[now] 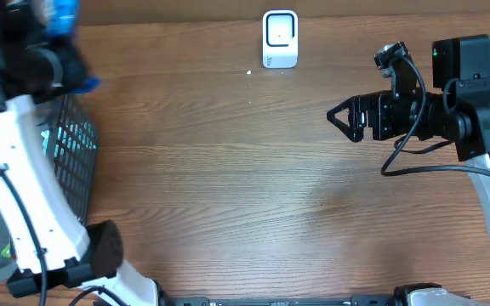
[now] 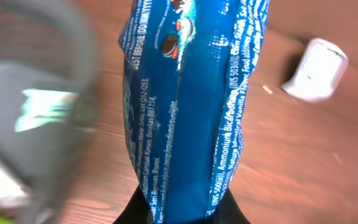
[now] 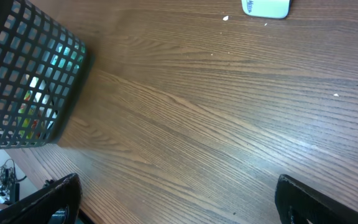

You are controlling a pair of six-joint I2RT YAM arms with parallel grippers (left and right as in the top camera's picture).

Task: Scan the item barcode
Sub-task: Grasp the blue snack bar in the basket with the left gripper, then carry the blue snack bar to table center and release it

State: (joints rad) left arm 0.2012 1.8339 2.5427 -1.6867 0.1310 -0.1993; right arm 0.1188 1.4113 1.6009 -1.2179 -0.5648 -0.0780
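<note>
Packet (image 2: pixel 185 106), one, blue, clamped in left jaws, right jaws wide apart, empty, one scanner (image 1: pixel 280 38), one basket (image 3: pixel 23 81)

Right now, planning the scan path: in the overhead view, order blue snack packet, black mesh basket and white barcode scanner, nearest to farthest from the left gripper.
1. Blue snack packet: held in the left gripper.
2. Black mesh basket: close by, left edge.
3. White barcode scanner: top centre.

The table (image 1: pixel 228 170) is viewed from directly above; the left wrist view is crowded by a blue packet (image 2: pixel 185 112); the far-edge scanner (image 1: pixel 280 38) is shared by all three.
</note>
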